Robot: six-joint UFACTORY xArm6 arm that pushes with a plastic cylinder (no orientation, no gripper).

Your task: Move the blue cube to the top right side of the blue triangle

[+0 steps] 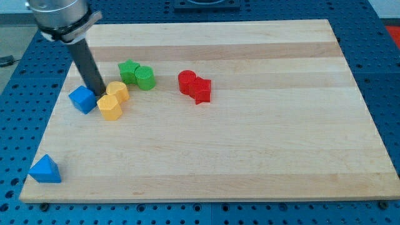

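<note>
Rod comes down from the view's top left; tip [100, 95] sits betw. the blue cube [82, 99] and the yellow blocks, touching or just beside the cube's right edge. No fingers on this arm, just the rod. Cube is at the board's [250, 156] left edge, upper half. Blue triangle [45, 169] lies well apart at bottom left corner. Two yellow blocks [113, 100] touch each other; two green blocks [137, 75] just above; two red blocks [194, 85] near centre.
</note>
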